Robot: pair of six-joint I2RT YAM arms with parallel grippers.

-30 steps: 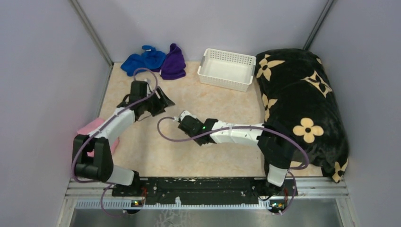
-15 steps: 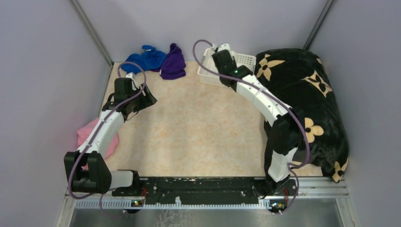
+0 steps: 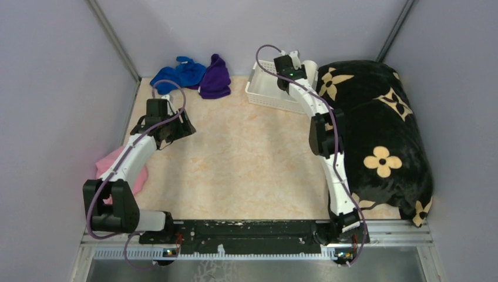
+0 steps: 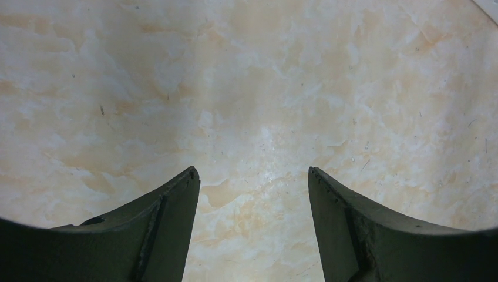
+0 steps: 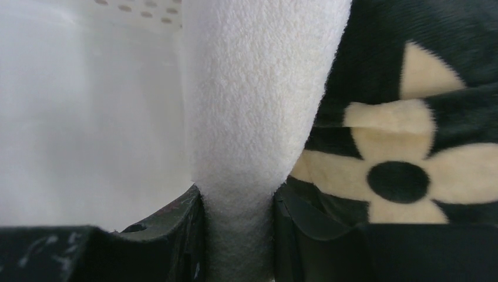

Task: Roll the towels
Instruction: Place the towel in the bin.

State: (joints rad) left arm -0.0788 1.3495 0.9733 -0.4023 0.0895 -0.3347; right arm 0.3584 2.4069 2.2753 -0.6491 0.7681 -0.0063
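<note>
Towels are split across the scene, so we go left to right. Left gripper [image 3: 183, 128] hangs over the bare beige marbled tabletop [image 3: 246, 158], jaws spread wide with nothing between them; the left wrist view shows only tabletop under the fingers. Just beyond it at the back-left lie the bright blue soft cloth towel [image 3: 176, 75] and the dark purple soft cloth towel [image 3: 215, 78], bunched and touching each other, not rolled. We judge the left arm the nearer one for those two; they lie ahead of its gripper toward the back wall. Right of them sits the white perforated plastic basket [image 3: 267, 88]. Right gripper [image 5: 238, 235] is at the basket's right end, pinching the cream-white plush towel [image 5: 258, 100]; the right wrist view shows the cloth clamped between both fingers, its length running straight away from the gripper, basket interior to its left, the big black plush blanket with beige flowers [image 3: 376, 123] to its right. We cannot tell whether the far end touches the basket. Next move likely depends on bringing that towel over the basket.
</note>
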